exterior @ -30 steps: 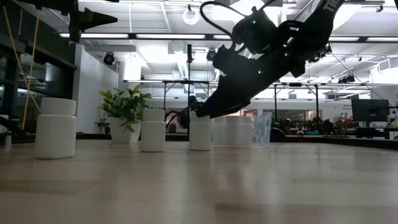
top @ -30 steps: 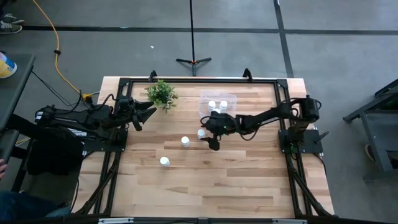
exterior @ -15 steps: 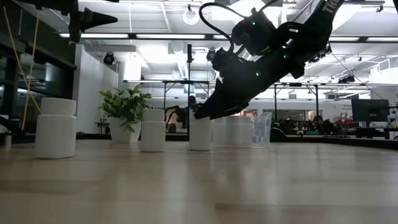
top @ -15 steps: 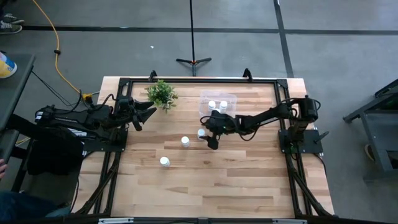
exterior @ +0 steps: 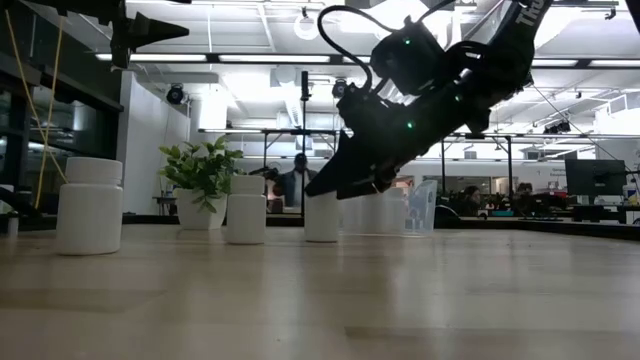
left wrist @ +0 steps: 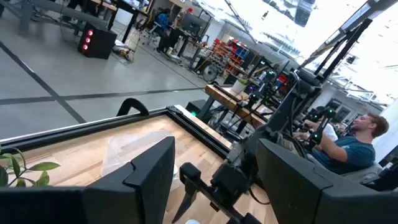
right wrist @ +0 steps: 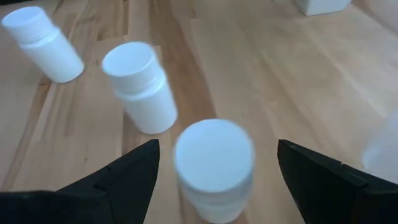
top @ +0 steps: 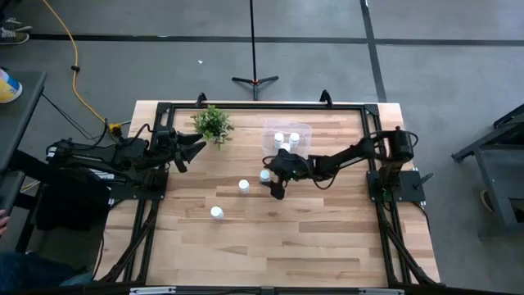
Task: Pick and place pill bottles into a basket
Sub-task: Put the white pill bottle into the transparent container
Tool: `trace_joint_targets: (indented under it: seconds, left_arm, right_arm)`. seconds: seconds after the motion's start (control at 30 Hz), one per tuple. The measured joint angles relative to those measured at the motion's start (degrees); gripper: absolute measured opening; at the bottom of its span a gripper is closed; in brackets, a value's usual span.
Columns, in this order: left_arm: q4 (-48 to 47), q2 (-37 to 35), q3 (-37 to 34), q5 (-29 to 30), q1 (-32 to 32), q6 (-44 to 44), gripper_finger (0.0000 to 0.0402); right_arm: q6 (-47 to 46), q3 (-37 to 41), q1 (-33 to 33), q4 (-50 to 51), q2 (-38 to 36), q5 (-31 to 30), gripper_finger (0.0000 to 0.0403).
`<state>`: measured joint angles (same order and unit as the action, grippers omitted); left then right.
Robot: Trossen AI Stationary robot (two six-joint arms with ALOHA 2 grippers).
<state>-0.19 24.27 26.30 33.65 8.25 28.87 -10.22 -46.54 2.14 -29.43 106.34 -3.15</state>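
From above, my right pincer reaches over the middle of the counter, fingers spread wide and holding nothing, with one pill bottle just beside its tip. A second bottle stands a little beyond that one, away from my arm's base, and a third farther off the same way. Behind my pincer, toward the counter's far edge, sits the clear basket with three bottles inside it, and the potted plant stands well off to the side. My left pincer waits at its own edge of the counter, near the plant, also spread and empty. At counter level, my right pincer hangs tilted down above the nearest bottle, whether touching it I cannot tell; the other two bottles stand upright farther along, the plant behind them. Through my right wrist, the nearest bottle's cap lies between my two fingers, which stand clear of it on both sides, and two more bottles stand ahead. Through my left wrist I see my own parted fingers, the basket and my right arm beyond.
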Motion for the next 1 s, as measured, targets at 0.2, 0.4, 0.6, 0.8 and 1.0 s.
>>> trace_joint_targets:
  seconds: [0.2,0.4,0.6,0.8,1.0]
  left_arm:
    - [0.00,-0.02,0.01,0.00,0.01,0.01,0.0260]
    - [0.00,0.00,0.00,0.00,0.00,0.01,0.0260]
    - [0.00,-0.01,0.00,0.00,0.00,0.00,0.0260]
    - [0.00,-0.02,0.00,0.00,0.00,0.01,0.0260]
    - [0.00,-0.01,0.00,0.00,0.00,0.01,0.0260]
  right_arm:
    - [0.22,0.02,-0.97,-0.15,0.70,-1.49,0.0314]
    - [0.12,0.02,-1.03,-0.03,0.70,-2.66,0.0314]
    - [-0.20,0.02,-1.05,-0.44,0.70,-2.73,0.0314]
    - [-0.28,0.04,-1.05,-0.44,0.70,-3.20,0.0313]
    - [-0.03,0.04,-1.05,-0.46,0.70,-4.00,0.0282]
